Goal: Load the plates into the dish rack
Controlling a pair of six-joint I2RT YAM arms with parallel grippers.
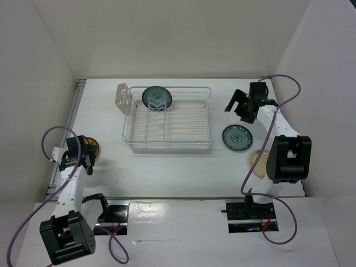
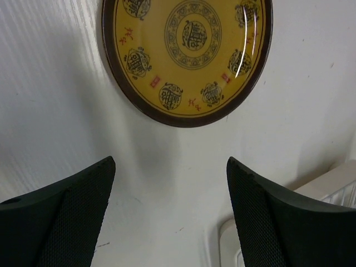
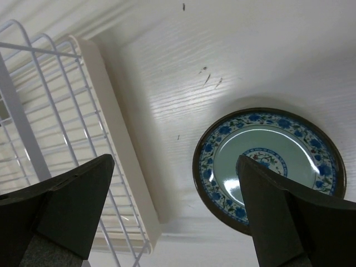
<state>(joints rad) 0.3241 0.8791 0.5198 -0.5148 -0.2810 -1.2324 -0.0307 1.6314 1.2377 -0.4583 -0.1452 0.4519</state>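
Observation:
The dish rack (image 1: 167, 119) is a white wire rack in the middle of the table. One teal plate (image 1: 156, 98) stands upright in its back slots. A second teal plate with a blue flowered rim (image 1: 237, 137) lies flat to the right of the rack, and shows in the right wrist view (image 3: 270, 167). My right gripper (image 1: 236, 105) is open and empty above the gap between rack and plate (image 3: 175, 206). An amber-brown plate (image 1: 92, 149) lies at the far left (image 2: 186, 55). My left gripper (image 1: 82, 157) is open and empty just short of it (image 2: 171, 211). A cream plate (image 1: 257, 162) is half hidden by the right arm.
A cream cutlery holder (image 1: 122, 94) hangs on the rack's back left corner. The rack's cream base edge (image 3: 117, 139) lies close to the right gripper. A raised white rail (image 2: 334, 186) runs along the table's left edge beside the left gripper. White walls enclose the table.

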